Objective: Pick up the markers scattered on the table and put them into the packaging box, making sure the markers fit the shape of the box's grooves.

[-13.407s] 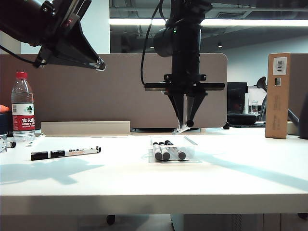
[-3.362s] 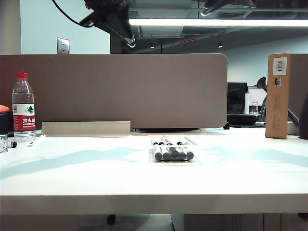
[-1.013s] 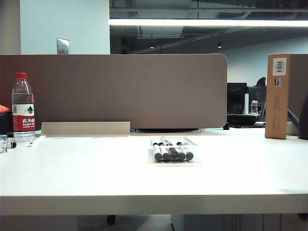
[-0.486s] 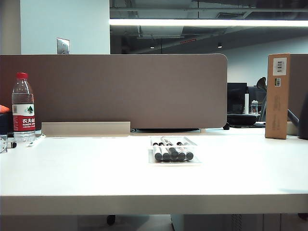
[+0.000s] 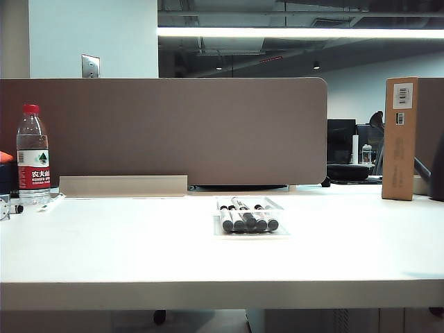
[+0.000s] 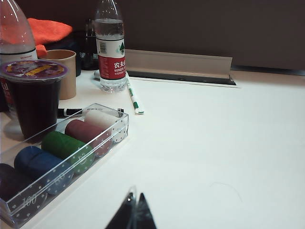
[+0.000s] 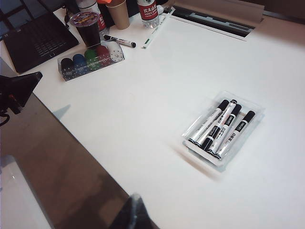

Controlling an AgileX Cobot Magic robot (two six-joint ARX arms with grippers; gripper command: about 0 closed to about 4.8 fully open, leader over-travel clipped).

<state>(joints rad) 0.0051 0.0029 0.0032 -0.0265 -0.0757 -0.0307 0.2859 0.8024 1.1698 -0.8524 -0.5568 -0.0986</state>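
On the white table, well right of the water bottle, the clear packaging box holds the markers lying side by side, one resting slightly atop its neighbours. Left gripper hangs closed and empty near the chip case beside that bottle. Right gripper hangs closed and empty, high over the table edge, well apart from the box.

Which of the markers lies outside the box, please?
The marker beside the chip rack, by the bottle; the others lie in the box. The left tool and right tool hover shut above the table.
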